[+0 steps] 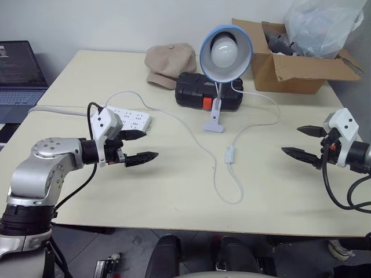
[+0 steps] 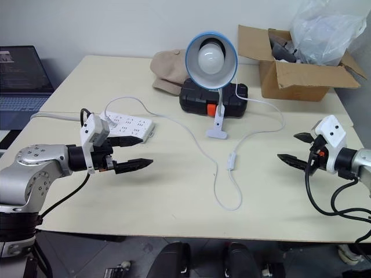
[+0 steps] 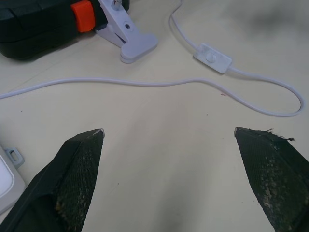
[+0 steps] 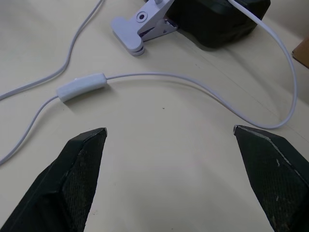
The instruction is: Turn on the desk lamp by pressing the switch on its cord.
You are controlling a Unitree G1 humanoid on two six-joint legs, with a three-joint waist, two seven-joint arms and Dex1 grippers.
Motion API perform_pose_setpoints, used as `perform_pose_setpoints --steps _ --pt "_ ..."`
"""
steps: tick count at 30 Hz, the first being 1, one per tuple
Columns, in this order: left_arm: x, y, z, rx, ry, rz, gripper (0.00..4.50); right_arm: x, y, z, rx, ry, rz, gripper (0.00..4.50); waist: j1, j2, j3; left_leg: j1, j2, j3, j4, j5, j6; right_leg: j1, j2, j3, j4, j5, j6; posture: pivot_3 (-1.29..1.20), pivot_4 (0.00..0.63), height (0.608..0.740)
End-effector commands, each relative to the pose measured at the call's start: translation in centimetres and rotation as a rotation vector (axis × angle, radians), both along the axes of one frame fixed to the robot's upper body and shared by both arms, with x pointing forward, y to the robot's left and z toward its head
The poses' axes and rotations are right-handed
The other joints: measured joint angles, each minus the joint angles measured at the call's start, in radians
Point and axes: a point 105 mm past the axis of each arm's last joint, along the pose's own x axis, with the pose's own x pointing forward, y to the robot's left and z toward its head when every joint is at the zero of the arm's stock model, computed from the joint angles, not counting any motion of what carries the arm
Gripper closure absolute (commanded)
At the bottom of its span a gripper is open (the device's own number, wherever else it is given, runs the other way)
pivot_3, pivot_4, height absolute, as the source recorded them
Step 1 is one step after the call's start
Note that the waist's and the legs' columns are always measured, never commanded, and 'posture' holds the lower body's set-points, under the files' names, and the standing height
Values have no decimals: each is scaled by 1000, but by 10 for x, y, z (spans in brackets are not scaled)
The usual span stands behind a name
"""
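Both my tools hang spread wide and empty, the left tool (image 1: 141,146) and right tool (image 1: 301,142) well to either side of the switch (image 1: 229,154). It lies on the counter (image 1: 174,191) just in front of the desk lamp (image 1: 225,52), bulb unlit. I'd bring one fingertip straight down onto its rocker, steadying the cord (image 1: 223,188) beside it.

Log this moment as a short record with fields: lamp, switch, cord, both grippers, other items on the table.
lamp: desk lamp unlit, clamp base on table
switch: switch lies mid-table, untouched
cord: cord loops loosely near table's front edge
left gripper: left gripper open, holding nothing, hovering beside power strip
right gripper: right gripper open, holding nothing, away from switch
other: beige cap, black case, cardboard box
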Motion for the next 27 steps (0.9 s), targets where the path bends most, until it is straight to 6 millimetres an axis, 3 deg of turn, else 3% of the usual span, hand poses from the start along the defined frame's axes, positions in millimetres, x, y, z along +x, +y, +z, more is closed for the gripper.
perform_pose_setpoints --steps 1,14,20,27 --pt "-3 -3 9 -32 6 -37 0 -2 2 13 -5 -58 3 87 0 0 0 0 0 0 0 0 0 0 0 0 0 0 0 0 150 740" --pt "-5 -5 20 -95 33 -75 0 -5 2 9 17 -1 -17 87 0 0 0 0 0 1 0 0 0 0 0 1 0 0 0 0 150 740" --pt "-14 -10 14 -55 80 -152 0 1 7 13 84 35 -55 87 -2 0 0 0 0 1 0 0 0 0 0 1 0 0 0 0 150 740" --pt "-20 -23 7 -39 178 -223 0 9 31 17 198 113 -37 87 -3 0 0 0 0 1 0 0 0 -1 0 1 0 0 0 0 150 740"
